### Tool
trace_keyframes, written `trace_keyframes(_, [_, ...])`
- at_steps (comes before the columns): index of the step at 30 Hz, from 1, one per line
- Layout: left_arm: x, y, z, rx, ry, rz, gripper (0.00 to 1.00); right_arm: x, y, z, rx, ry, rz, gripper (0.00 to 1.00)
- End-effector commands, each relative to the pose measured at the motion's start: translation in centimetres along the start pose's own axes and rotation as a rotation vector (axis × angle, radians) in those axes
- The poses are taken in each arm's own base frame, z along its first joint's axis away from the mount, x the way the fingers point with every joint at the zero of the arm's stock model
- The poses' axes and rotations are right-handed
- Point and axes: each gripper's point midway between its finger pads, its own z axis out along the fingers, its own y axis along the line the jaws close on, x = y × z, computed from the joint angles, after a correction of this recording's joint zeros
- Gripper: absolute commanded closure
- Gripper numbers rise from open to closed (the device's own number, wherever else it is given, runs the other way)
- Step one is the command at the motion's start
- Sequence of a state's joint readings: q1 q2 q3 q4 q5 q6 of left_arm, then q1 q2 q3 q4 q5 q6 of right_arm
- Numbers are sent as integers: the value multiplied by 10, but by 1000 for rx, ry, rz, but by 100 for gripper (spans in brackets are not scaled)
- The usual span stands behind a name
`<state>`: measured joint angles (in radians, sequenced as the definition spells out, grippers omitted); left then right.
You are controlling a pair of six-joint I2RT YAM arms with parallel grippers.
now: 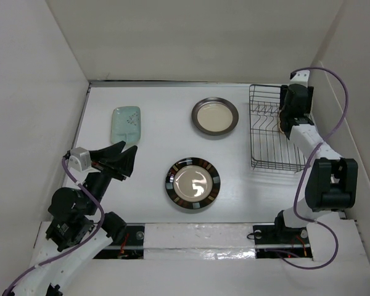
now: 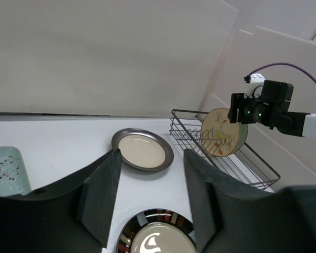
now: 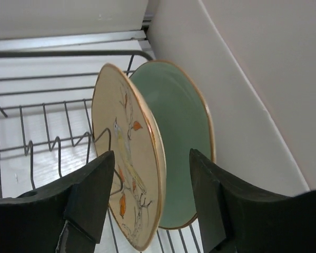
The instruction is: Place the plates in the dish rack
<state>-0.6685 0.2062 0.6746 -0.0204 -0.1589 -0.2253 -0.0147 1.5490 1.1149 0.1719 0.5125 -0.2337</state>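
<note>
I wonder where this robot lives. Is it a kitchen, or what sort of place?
Probably a robot test booth, not a real kitchen. Plain white walls box in a white table, two robot arms sit at its near edge, and plates lie out beside a dish rack.

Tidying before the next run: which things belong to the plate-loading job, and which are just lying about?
Job: dish rack; floral plate and green round plate standing in it; green rectangular plate, brown-rimmed plate, striped-rim plate on the table.
Lying about: nothing.
</note>
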Motion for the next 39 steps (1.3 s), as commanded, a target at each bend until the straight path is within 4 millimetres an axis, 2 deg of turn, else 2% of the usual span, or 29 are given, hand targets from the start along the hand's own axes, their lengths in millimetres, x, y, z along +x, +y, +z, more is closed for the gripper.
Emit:
trace_keyframes(1, [-12, -2, 5, -6, -32, -6, 55, -77, -15, -22, 86, -172, 216, 32])
trace_keyframes(3, [-11, -2, 6, -8, -28, -2, 67, -104, -8, -37, 60, -221, 288, 31])
trace_keyframes(5, [-7, 2, 8, -28, -23, 2, 77, -128, 24, -60, -59, -269, 317, 31])
trace_keyframes(6, [-6, 5, 9, -45, -22, 4, 88, -136, 37, -68, -105, -283, 347, 36])
trace_keyframes(7, [-6, 7, 10, -56, -20, 5, 94, -146, 55, -78, -181, -301, 365, 43])
trace_keyframes(8, [-4, 10, 11, -69, -17, 7, 100, -151, 85, -92, -287, -304, 394, 54])
trace_keyframes(9, [-4, 11, 11, -81, -17, 8, 100, -154, 108, -101, -368, -299, 416, 91])
trace_keyframes(10, [-5, 16, 11, -105, -24, 10, 100, -156, 141, -116, -508, -281, 466, 100])
trace_keyframes(11, [-5, 19, 11, -120, -30, 8, 100, -161, 178, -140, -631, -276, 469, 100])
trace_keyframes(12, [-4, 21, 11, -134, -31, 9, 100, -148, 214, -146, -707, -230, 455, 100])
trace_keyframes(13, [-4, 26, 12, -157, -33, 13, 100, -153, 239, -161, -781, -214, 498, 100])
trace_keyframes(14, [-3, 28, 12, -168, -33, 13, 100, -133, 287, -179, -865, -142, 506, 100])
trace_keyframes(17, [0, 34, 14, -201, -30, 20, 100, -118, 350, -209, -996, -47, 573, 97])
trace_keyframes(18, [3, 36, 15, -211, -23, 23, 100, -124, 373, -229, -1057, -38, 602, 86])
trace_keyframes(19, [4, 37, 16, -221, -18, 26, 100, -94, 408, -228, -1074, 59, 617, 85])
trace_keyframes(20, [7, 38, 18, -223, -3, 32, 100, -87, 425, -234, -1097, 94, 627, 83])
trace_keyframes(21, [9, 38, 19, -225, 4, 33, 100, -97, 440, -243, -1128, 97, 658, 76])
trace_keyframes(22, [9, 38, 19, -227, 5, 33, 97, -74, 469, -256, -1155, 163, 674, 69])
trace_keyframes(24, [10, 39, 20, -230, 2, 33, 91, -63, 494, -269, -1180, 197, 686, 53])
trace_keyframes(25, [12, 38, 21, -228, 7, 33, 86, -78, 506, -285, -1202, 203, 708, 50])
trace_keyframes(26, [11, 41, 21, -238, 6, 36, 83, -49, 529, -283, -1199, 257, 678, 48])
trace_keyframes(27, [11, 38, 21, -226, 7, 35, 79, -45, 539, -283, -1210, 283, 680, 44])
trace_keyframes(28, [11, 39, 22, -224, 7, 38, 78, -36, 550, -296, -1238, 331, 676, 43])
trace_keyframes(29, [10, 37, 22, -216, 3, 36, 77, -49, 559, -310, -1263, 321, 692, 42])
trace_keyframes(30, [10, 39, 22, -222, 2, 41, 75, -25, 574, -309, -1247, 365, 673, 41])
trace_keyframes(31, [11, 38, 22, -215, 6, 39, 74, -18, 578, -306, -1229, 386, 666, 40])
trace_keyframes(32, [11, 37, 22, -211, 8, 38, 74, -22, 584, -314, -1241, 383, 680, 40])
trace_keyframes(34, [9, 36, 21, -203, 3, 36, 72, -2, 596, -315, -1230, 429, 692, 40])
trace_keyframes(39, [6, 37, 19, -208, -10, 35, 71, 27, 606, -302, -1155, 484, 722, 41])
